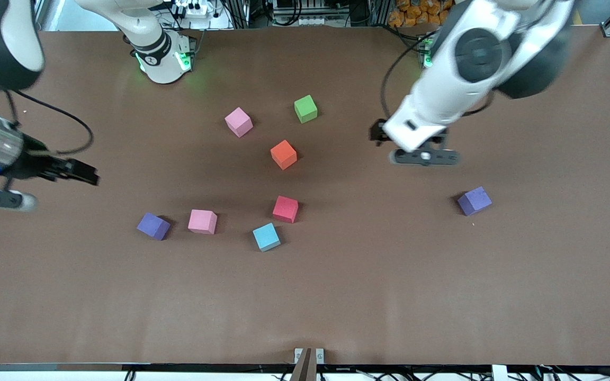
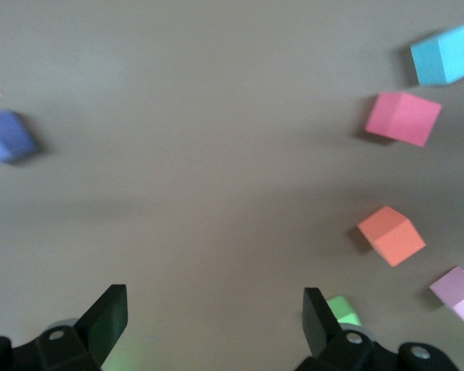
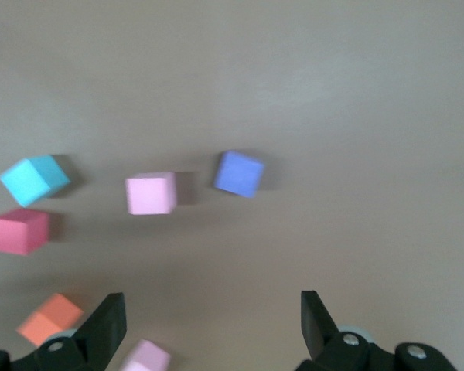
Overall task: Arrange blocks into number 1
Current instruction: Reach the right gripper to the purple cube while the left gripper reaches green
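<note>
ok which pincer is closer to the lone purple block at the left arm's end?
Left. The left pincer hangs open over bare table nearer to that purple block; the right pincer hangs open at the right arm's end.

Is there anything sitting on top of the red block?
No. The red block has a bare top, with only the brown table under it. The light blue block lies beside it, apart. The red block's underside is hidden.
</note>
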{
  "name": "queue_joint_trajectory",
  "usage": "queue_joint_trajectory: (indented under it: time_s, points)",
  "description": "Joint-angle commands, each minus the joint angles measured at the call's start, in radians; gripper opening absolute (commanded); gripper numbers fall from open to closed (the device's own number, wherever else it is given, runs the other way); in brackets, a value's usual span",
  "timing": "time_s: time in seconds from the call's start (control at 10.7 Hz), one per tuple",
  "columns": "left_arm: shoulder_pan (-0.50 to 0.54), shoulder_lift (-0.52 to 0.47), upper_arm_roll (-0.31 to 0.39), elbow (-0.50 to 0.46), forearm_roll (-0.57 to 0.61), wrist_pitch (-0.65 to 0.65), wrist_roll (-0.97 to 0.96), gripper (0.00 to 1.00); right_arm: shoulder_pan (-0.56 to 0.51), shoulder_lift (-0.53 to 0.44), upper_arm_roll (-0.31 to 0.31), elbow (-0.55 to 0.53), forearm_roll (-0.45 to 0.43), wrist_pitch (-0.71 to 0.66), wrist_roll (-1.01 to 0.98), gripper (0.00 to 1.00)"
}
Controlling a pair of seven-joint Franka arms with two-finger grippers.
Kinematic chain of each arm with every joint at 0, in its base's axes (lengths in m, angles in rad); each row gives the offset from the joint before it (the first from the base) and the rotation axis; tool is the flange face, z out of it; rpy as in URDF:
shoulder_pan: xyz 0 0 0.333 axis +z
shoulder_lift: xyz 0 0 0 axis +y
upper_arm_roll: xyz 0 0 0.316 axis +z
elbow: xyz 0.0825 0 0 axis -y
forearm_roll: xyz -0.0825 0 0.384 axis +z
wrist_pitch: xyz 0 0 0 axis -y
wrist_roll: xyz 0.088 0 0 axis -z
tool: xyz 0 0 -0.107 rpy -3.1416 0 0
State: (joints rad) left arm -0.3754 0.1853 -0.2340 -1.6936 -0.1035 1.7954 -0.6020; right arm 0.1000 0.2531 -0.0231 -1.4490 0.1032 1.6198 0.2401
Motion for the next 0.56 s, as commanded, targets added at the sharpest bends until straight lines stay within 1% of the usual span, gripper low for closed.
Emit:
queue_joint_trajectory:
  time_s: [0.0,0.09,0.19,0.37,0.47]
  points:
    - [-0.121,0.009,-0.013,-0.162,-0.044,0.192,-0.221,1.00,-0.006,0.021,-0.001,-0.117,0.072,0.104,0.051,1.00]
    - [-0.182,0.057,-0.013,-0.170,-0.044,0.237,-0.313,1.00,-0.009,0.043,-0.001,-0.148,0.075,0.132,0.053,1.00]
    - [-0.242,0.103,-0.011,-0.167,-0.044,0.268,-0.415,1.00,-0.013,0.076,-0.001,-0.149,0.076,0.143,0.080,1.00]
    - [-0.319,0.178,-0.011,-0.169,-0.044,0.294,-0.574,1.00,-0.011,0.141,-0.007,-0.152,0.075,0.205,0.184,1.00]
    - [-0.347,0.215,-0.013,-0.169,-0.044,0.309,-0.661,1.00,-0.003,0.175,-0.027,-0.151,0.064,0.213,0.236,1.00]
